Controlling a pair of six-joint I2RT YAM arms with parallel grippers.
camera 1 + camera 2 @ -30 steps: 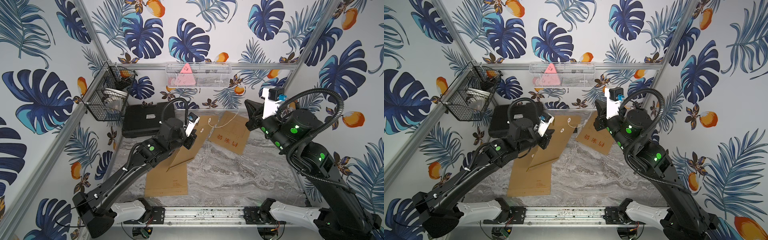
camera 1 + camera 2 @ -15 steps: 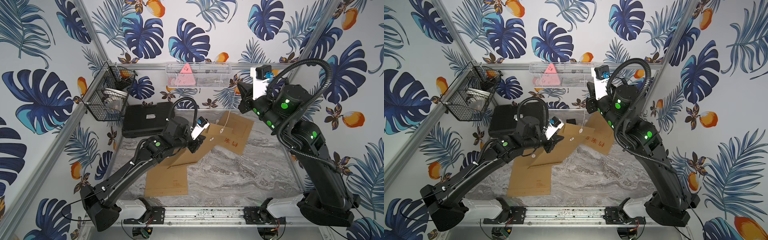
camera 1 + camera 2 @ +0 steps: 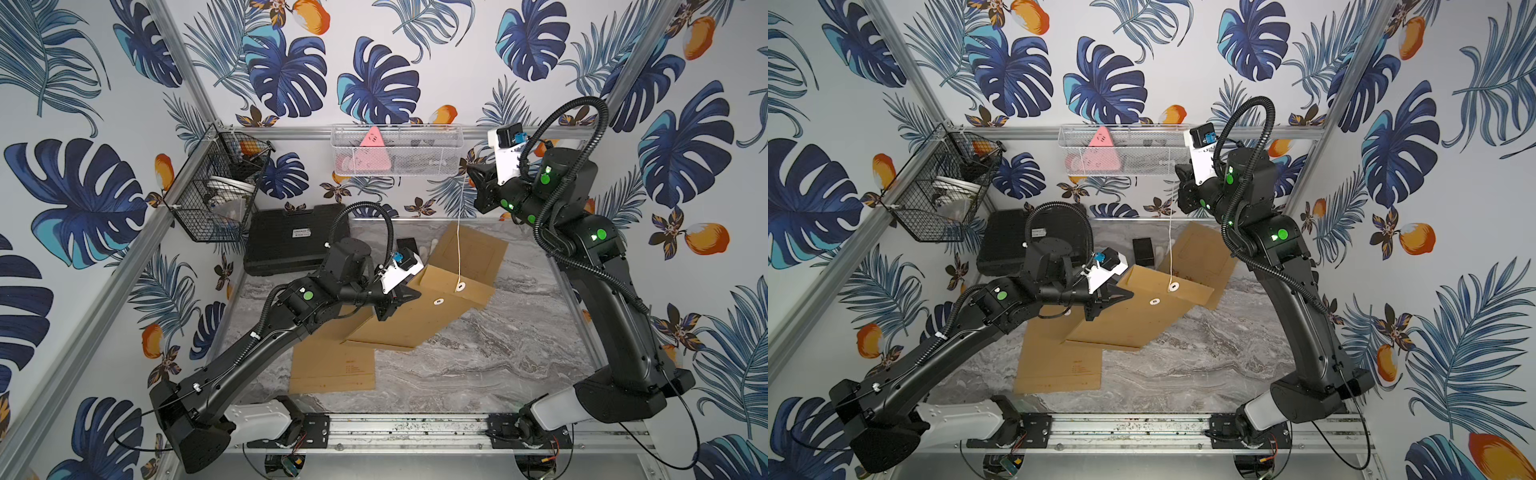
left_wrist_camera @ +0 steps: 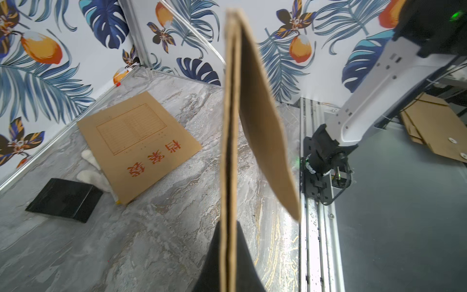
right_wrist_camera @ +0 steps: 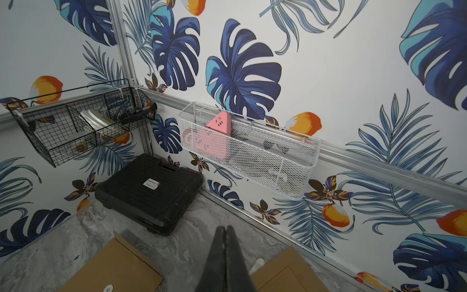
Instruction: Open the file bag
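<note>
two closed grippers, one file bag strung between them

the left gripper (image 3: 409, 297) is clamped tight on the near edge of the brown file bag (image 3: 415, 320), which is tilted up off the marble table (image 3: 478, 365) near its middle, its lower end over a second bag (image 3: 332, 368) lying flat. the right gripper (image 3: 471, 169), fingers pressed together, is raised beside the white mesh basket (image 3: 395, 160) and pinches the white string (image 3: 459, 232), which runs straight down to the upper of two white discs (image 3: 460, 286) on the held bag. in the left wrist view the bag (image 4: 228, 126) is seen edge-on between the black fingers (image 4: 246, 260), one brown layer splaying away from the rest. a third bag (image 3: 478, 249) with red print lies flat behind, near a black case (image 3: 286, 245).
</note>
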